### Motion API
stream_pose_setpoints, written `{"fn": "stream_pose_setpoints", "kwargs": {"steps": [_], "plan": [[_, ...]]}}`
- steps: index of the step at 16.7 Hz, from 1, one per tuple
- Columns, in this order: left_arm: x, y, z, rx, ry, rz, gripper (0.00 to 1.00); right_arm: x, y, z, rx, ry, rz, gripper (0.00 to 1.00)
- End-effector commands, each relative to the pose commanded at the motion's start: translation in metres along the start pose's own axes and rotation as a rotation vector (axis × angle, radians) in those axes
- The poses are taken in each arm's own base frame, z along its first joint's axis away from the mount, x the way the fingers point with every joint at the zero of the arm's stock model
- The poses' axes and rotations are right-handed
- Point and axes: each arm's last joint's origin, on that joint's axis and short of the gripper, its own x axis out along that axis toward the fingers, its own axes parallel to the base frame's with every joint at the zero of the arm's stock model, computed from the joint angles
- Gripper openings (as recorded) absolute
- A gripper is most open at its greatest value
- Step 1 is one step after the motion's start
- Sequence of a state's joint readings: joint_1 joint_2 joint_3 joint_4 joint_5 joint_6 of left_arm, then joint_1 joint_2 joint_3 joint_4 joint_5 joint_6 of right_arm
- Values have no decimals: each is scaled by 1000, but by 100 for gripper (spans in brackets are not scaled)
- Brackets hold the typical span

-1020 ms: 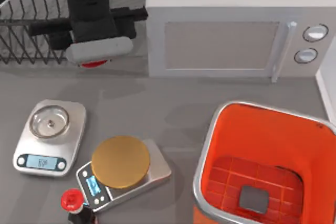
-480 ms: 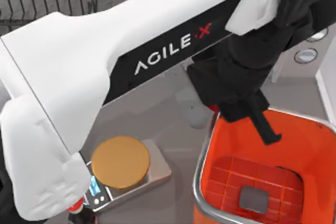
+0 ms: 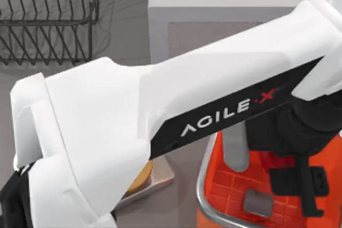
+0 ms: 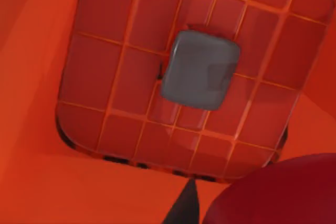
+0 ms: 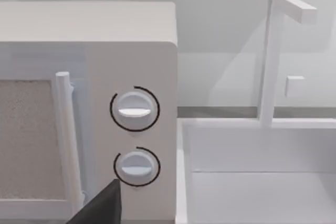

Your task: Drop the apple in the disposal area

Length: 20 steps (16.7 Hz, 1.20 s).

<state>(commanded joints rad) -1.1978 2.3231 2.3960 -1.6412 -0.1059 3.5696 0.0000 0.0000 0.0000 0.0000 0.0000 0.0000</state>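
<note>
Red apple is held clamped in the left claw above the orange bin; release is called for next.

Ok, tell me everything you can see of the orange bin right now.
The orange bin sits at the table's right front, below the microwave. It looks like glossy plastic: bright orange walls, a silver-grey rim and a gridded orange floor with a grey square at its centre. It stands upright and open-topped. The left arm reaches across over it, with the left gripper above its opening and the apple above the floor.
</note>
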Motion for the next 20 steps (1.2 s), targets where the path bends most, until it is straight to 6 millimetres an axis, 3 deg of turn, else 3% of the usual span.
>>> {"fn": "stream_pose_setpoints", "kwargs": {"steps": [5,15,20], "plan": [[6,-3,1,-12,0,-4,0,0,0,0,0,0,0,100],[67,1,-1,0,-2,1,0,0,0,0,0,0,0,100],[70,1,-1,0,0,0,0,0,0,0,0,0,0,100]]}}
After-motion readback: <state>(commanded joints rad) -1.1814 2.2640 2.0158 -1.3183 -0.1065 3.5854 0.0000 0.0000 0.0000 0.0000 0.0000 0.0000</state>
